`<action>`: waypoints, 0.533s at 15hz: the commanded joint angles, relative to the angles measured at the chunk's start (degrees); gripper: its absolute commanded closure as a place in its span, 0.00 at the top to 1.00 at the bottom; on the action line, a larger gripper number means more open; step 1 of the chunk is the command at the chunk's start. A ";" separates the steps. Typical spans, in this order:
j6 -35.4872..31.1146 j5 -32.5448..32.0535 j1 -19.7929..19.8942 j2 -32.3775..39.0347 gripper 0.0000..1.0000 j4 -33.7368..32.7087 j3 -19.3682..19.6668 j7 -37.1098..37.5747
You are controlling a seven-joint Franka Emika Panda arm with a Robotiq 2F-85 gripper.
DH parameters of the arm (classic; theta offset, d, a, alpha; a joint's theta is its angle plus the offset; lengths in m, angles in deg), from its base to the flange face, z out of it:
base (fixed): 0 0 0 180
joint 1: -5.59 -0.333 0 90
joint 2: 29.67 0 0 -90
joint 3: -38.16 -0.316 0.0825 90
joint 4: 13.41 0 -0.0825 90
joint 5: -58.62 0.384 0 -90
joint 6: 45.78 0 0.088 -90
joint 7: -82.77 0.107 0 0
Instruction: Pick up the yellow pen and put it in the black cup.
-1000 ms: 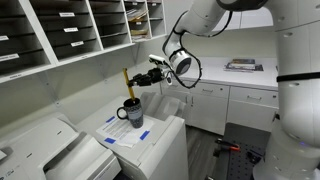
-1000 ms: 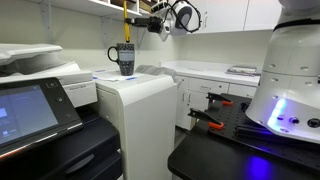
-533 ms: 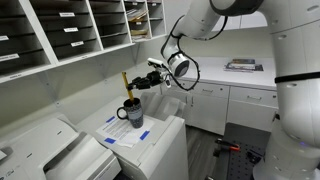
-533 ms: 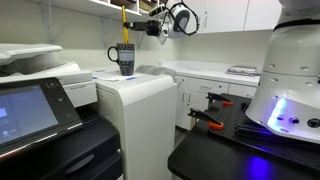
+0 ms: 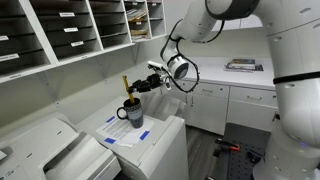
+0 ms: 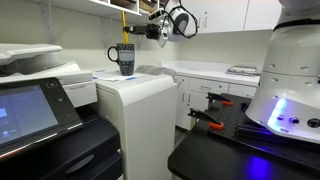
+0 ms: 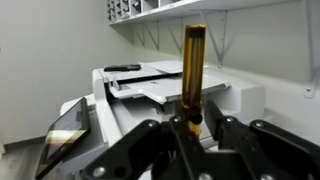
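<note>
My gripper point(image 5: 133, 86) is opening around the yellow pen point(image 5: 125, 84), which stands upright, directly over the black cup point(image 5: 131, 111). The pen's lower end is at or just inside the cup's mouth. In an exterior view the pen point(image 6: 124, 22) stands above the cup point(image 6: 124, 59), with my gripper point(image 6: 133, 30) beside it. In the wrist view the pen point(image 7: 193, 72) rises between my two fingers point(image 7: 195, 128); the cup is hidden there.
The cup stands on papers point(image 5: 125, 133) atop a white cabinet point(image 6: 140, 110). A printer point(image 6: 40, 65) sits beside it. Wall pigeonhole shelves point(image 5: 60, 35) are behind. A counter with a book point(image 5: 243, 66) lies farther back.
My gripper has lowered the pen slightly toward the cup and shifted a little; the cup has not moved.
</note>
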 commanded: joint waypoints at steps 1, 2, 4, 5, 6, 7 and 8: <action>-0.05 0.83 -0.24 -0.30 0.63 -0.80 0.00 0.79; -0.11 0.61 -0.31 -0.57 0.70 -0.83 0.02 0.64; -0.16 0.18 -0.44 -1.04 0.85 -1.00 0.05 0.83; -0.63 -0.21 -0.62 -1.31 0.92 -1.06 0.15 0.72; -0.57 -0.34 -0.67 -1.39 1.00 -1.15 0.14 0.93; -0.65 -0.47 -0.75 -1.26 1.00 -1.30 0.14 1.21; -0.86 -0.55 -0.87 -1.15 1.00 -1.34 0.13 1.31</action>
